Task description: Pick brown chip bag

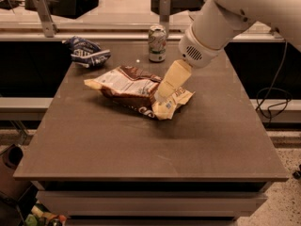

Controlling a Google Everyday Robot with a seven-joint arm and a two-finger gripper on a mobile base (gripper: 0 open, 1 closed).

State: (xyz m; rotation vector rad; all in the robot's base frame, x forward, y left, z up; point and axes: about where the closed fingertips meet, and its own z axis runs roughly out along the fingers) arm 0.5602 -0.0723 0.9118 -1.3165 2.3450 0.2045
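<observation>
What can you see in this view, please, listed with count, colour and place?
brown chip bag: one, dark brown with pale yellow ends, lying mid-table.
blue bag: one, dark blue with white lettering, far left corner of the table.
can: one, pale and greenish, upright near the far edge, behind the chip bag.
table: one, dark brown, centre of view.
metal posts: two, grey, on the rail behind the table.
arm: one, white, reaching in from the upper right.
claw: one, pale yellow, angled down over the chip bag's right end.
</observation>
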